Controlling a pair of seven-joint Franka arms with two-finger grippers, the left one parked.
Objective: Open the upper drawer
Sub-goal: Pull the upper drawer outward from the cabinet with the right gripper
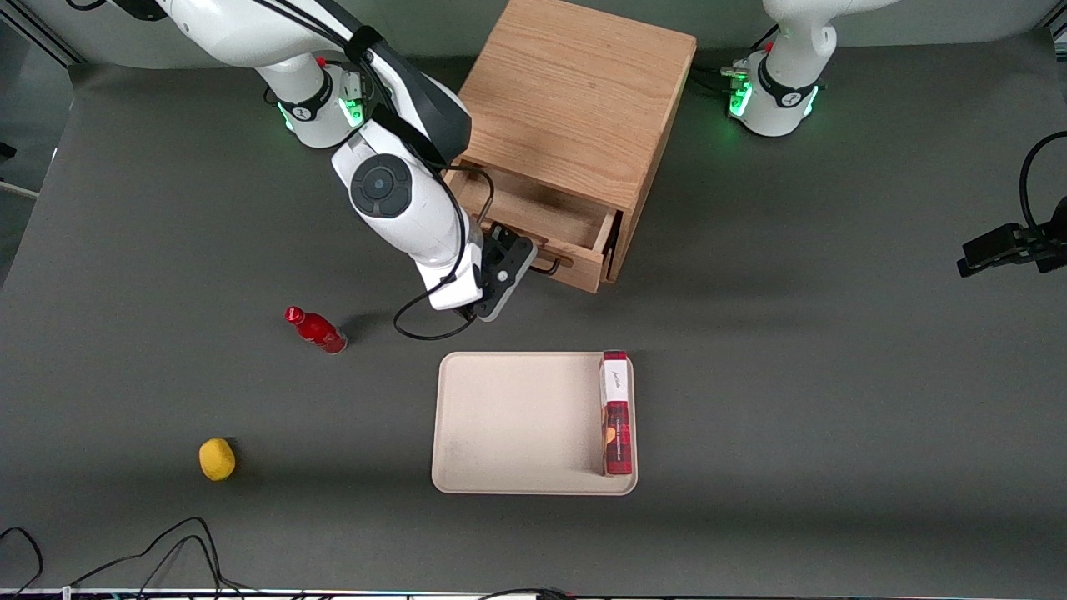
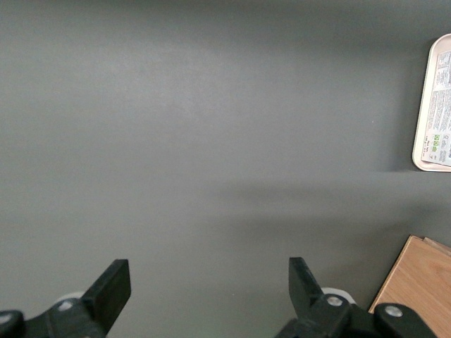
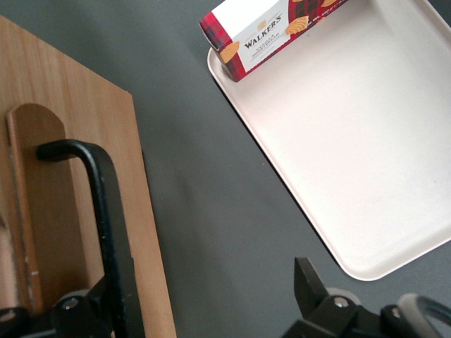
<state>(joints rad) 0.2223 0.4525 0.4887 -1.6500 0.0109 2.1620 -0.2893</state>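
Dark grey matting covers the bench (image 1: 834, 375), seen from overhead in the front view. At the upper centre of that frame stands the wooden cabinet (image 1: 575, 100), and its upper drawer (image 1: 542, 221) is pulled partway out, showing a bare wood interior. The tool (image 1: 518, 260) sits at the drawer's front, at the thin black bar handle (image 3: 106, 232). In the right wrist view its fingers are spread, one finger (image 3: 313, 289) well apart from the handle and the other close against it, so it is released rather than clamped. Nearer the front camera, at lower centre, lies a cream tray (image 1: 508, 417) with a red tartan biscuit box (image 1: 616, 412) along one edge. A red bottle (image 1: 317, 330) lies at centre left and a yellow lemon (image 1: 217, 459) at lower left.
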